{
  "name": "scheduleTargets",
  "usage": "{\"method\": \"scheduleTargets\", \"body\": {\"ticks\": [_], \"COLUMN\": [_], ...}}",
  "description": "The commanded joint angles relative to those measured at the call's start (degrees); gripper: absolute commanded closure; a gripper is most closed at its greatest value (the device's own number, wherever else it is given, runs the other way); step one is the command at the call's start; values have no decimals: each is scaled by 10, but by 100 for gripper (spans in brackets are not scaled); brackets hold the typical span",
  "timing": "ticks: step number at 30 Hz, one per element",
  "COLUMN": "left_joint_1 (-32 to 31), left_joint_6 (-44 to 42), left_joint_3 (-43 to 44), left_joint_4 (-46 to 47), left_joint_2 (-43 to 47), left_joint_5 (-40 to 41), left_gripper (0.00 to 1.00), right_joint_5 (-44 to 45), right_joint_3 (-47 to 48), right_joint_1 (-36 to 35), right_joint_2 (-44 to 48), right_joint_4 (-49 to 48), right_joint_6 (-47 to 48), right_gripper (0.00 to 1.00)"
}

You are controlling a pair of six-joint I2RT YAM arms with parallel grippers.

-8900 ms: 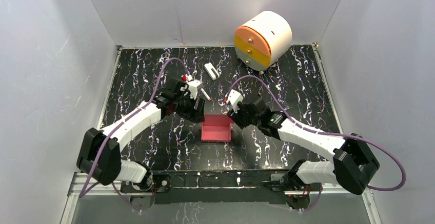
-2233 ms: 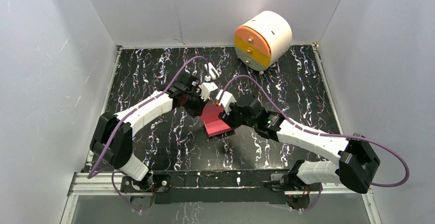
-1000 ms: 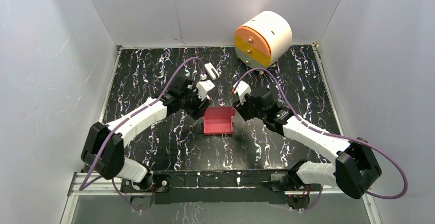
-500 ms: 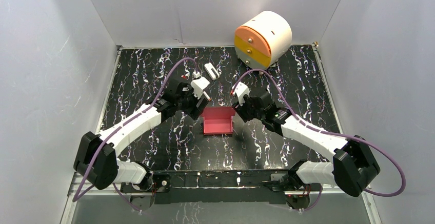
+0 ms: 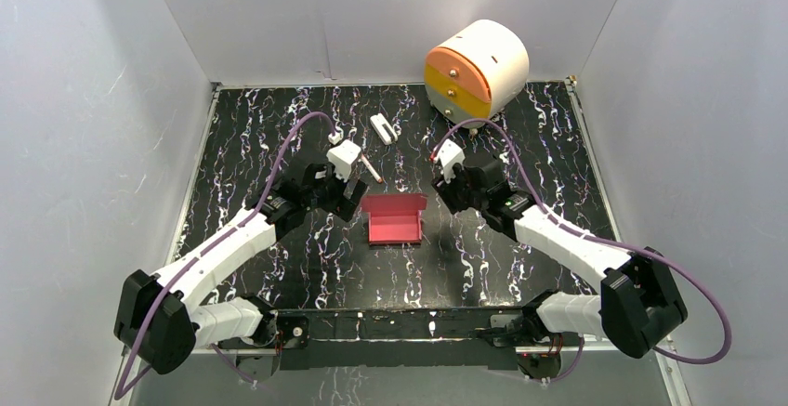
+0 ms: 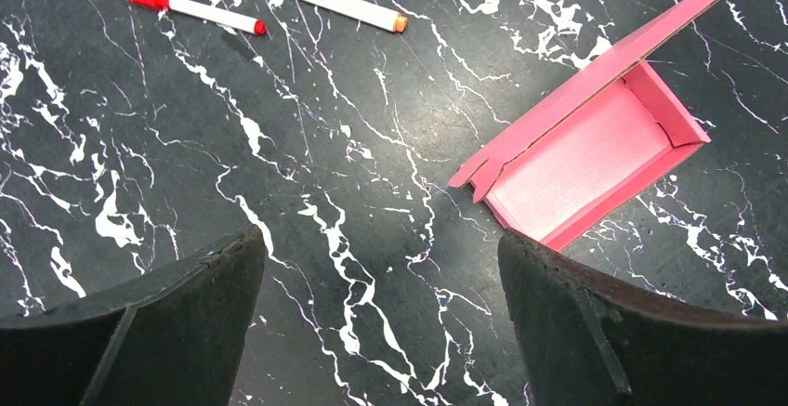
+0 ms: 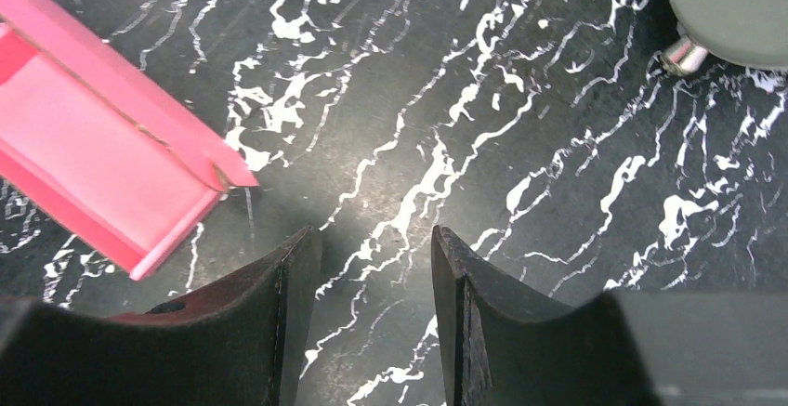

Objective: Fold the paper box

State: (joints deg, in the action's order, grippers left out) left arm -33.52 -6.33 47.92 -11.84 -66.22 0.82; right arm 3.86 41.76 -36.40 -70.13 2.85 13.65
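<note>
On the black white-veined marble table (image 5: 279,127), the pink-red card box (image 5: 394,220) lies central.
We see the round white drawer unit (image 7: 734,6) cropped at one o'clock, right wrist view. The box is an open tray, long flap raised at twelve o'clock. The left gripper (image 6: 376,248) gapes wide; the right gripper (image 7: 374,239) stands narrowly parted, empty.

Left gripper (image 6: 379,239) wide; right gripper (image 7: 376,234) ajar

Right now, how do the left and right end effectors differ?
The left end effector stands wide open; the right end effector shows a narrower gap. The left sits off the paper box's left end, the right off its right end. Both are empty; neither holds the box.
</note>
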Motion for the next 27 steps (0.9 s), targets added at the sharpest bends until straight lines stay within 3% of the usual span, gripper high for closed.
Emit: {"method": "scheduleTargets", "body": {"ticks": [1, 14, 27], "left_joint_1": [-1, 2, 9], "left_joint_6": [19, 17, 3], "left_joint_3": [-9, -1, 0], "left_joint_4": [9, -3, -8], "left_joint_2": [9, 6, -1], "left_joint_5": [17, 31, 2], "left_gripper": [7, 7, 8], "right_joint_5": [-2, -2, -2], "right_joint_3": [12, 6, -4], "right_joint_1": [30, 114, 122], "right_joint_2": [-3, -19, -15], "right_joint_4": [-22, -22, -22], "right_joint_6": [-3, -3, -3], "right_gripper": [45, 45, 45]}}
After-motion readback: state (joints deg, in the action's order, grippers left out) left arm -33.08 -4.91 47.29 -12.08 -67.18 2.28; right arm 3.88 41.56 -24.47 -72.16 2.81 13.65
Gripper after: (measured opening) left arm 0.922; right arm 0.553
